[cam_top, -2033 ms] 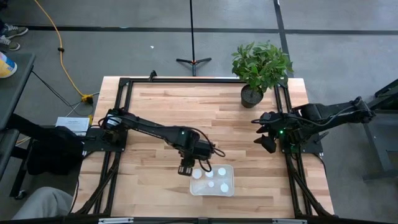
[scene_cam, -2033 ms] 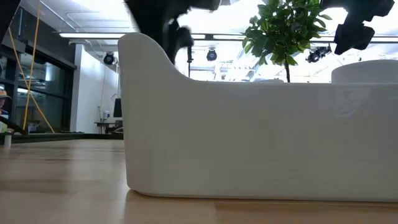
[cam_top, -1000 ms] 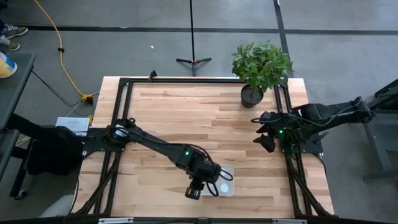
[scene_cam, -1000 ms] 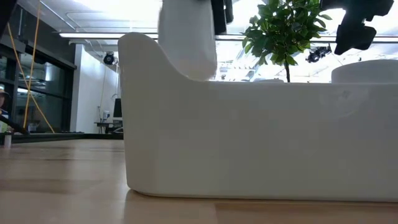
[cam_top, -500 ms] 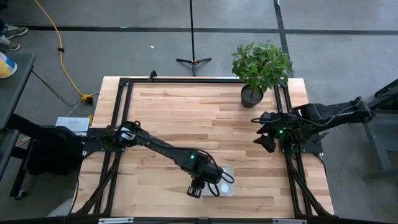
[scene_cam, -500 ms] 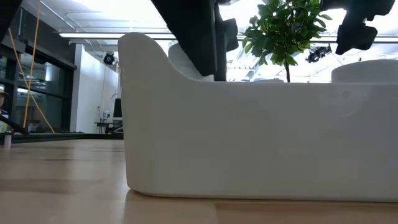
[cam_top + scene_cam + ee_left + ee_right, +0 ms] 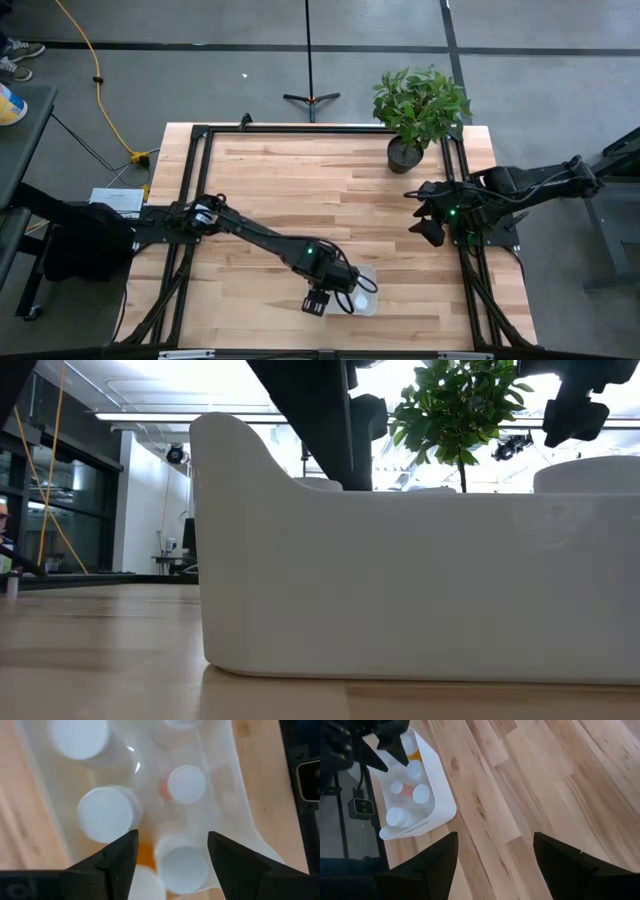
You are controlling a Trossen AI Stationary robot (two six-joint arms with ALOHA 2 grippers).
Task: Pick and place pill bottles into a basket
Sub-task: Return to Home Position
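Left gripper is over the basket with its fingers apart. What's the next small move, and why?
Probably lift the left gripper straight up before swinging it away. Its fingers are open and seem to hang low among the bottles in the basket, so a sideways pull could knock a cap or catch the wall. The right gripper waits open at the table's right edge.

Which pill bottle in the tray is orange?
The bottle just under the left gripper, at that end of the tray; its side shows orange, the others white or pink.
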